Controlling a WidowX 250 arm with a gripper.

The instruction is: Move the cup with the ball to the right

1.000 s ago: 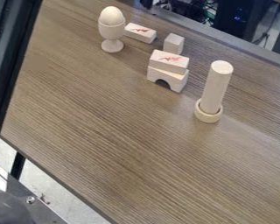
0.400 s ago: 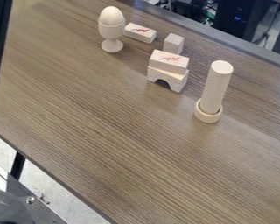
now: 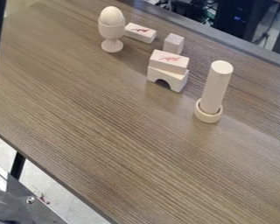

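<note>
In the camera view, red marks are borne by a flat block (image 3: 141, 33) and an upper block (image 3: 169, 61) stacked on an arched block (image 3: 167, 79). The smooth, stemmed cup (image 3: 111, 31) is set upright beside the flat block on the wood-grained bench (image 3: 107, 131), with the ball (image 3: 112, 15) held on top. How the gripper stands cannot be told.

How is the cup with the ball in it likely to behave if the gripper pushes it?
The cup looks apt to tip if pushed high up, since its wide bowl sits on a narrow stem and small foot. The ball may roll out if it tilts, as it pokes well above the rim. The cup itself looks stiff, probably wood.
</note>
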